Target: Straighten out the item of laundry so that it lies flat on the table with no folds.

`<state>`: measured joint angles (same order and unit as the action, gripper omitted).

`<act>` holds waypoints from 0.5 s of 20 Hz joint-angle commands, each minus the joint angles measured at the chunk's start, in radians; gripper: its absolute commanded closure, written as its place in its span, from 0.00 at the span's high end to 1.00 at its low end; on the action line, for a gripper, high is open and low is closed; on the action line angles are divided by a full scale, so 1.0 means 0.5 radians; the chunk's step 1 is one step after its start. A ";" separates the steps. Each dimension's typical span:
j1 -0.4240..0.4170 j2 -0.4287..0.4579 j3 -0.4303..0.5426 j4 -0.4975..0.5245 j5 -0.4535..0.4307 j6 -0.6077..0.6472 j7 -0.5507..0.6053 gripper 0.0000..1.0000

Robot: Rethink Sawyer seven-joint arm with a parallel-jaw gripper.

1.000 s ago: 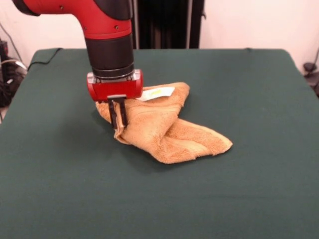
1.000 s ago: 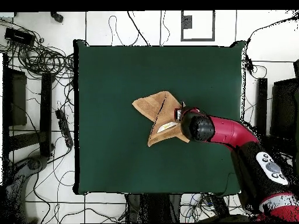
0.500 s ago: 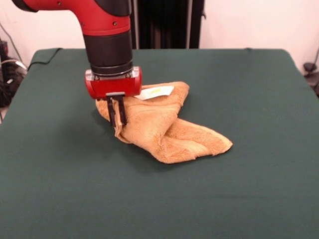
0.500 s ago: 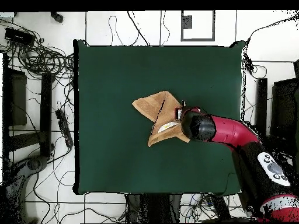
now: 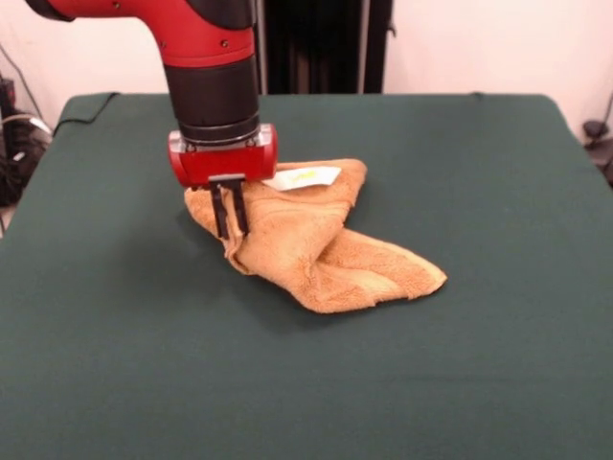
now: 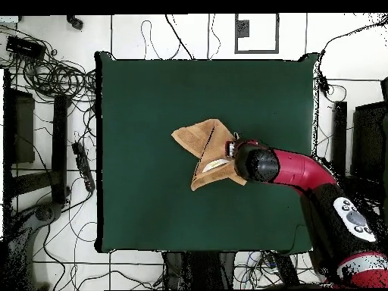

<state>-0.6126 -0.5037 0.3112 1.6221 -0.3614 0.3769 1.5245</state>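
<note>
gripper [image 5: 230,225]: we see its two fingers close together, pinching the towel's left edge | towel [image 5: 316,244]: crumpled and folded near the middle of the table [image 5: 498,364], its underside hidden | label [image 5: 305,176]: white, partly tucked behind the wrist | overhead: the arm [image 6: 292,170] covers the gripper and the towel's edge

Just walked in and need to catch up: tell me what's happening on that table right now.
A red and black robot arm is working on an orange-tan towel that lies crumpled and folded over itself on the green table. Its pincer is down at one edge of the towel, fingers close together and pinching the cloth there. A small white label shows on top. The towel is not yet flat.
</note>
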 commanded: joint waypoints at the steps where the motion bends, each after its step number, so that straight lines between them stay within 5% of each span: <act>1: 0.112 0.026 0.209 0.011 0.065 0.386 -0.034 0.00; 10: 0.064 0.130 0.270 -0.233 0.026 0.558 -0.230 0.00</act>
<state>-0.6062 -0.4967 0.3176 1.5785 -0.3626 0.4778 1.5245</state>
